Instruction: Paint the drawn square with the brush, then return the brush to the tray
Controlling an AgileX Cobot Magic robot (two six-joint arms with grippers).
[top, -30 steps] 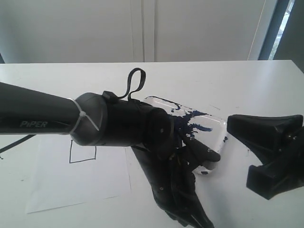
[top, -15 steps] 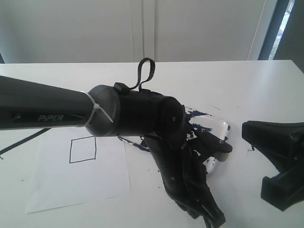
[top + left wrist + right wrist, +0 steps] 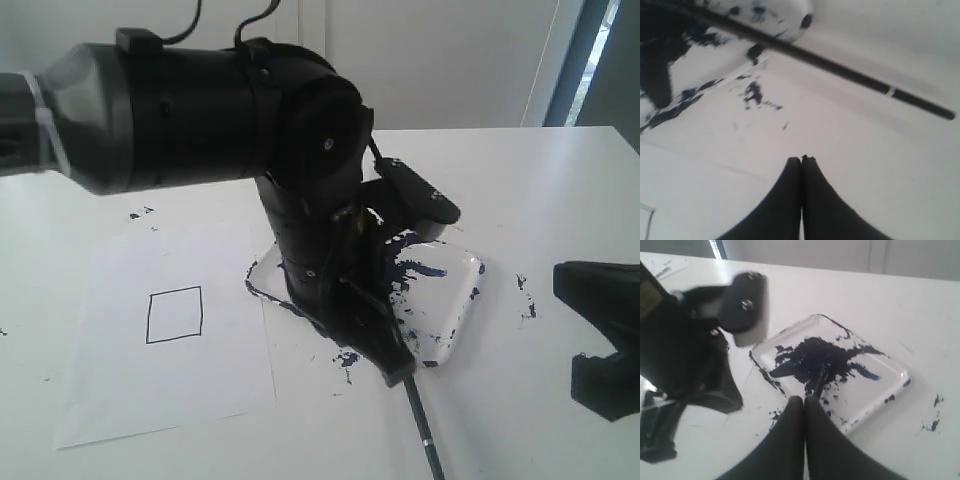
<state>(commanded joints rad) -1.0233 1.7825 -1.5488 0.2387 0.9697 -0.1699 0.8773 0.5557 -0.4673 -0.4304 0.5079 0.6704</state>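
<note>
The drawn square (image 3: 175,315) is a thin black outline on the white paper, its inside unpainted. The tray (image 3: 470,275) lies right of the paper, smeared dark blue. The brush (image 3: 425,435) rests with its tip in the tray and its handle out over the rim on the table. My left gripper (image 3: 395,372) points down by the tray's near corner. In the left wrist view it (image 3: 801,159) is shut and empty, with the brush (image 3: 840,66) lying apart beyond it. My right gripper (image 3: 804,399) is shut and empty to the right of the tray (image 3: 900,371), and the brush (image 3: 819,380) shows past its tips.
The paper sheet (image 3: 110,400) covers the table's left front. Blue paint splatters (image 3: 345,357) mark the table beside the tray, and more (image 3: 525,300) lie to its right. The left arm's bulky black body (image 3: 200,110) fills the upper left. The right arm's black body (image 3: 605,300) sits at the right edge.
The left arm has swung up and back, with its gripper now pointing down at the tray's near corner. The brush handle has come into sight. The right gripper has drifted right.
</note>
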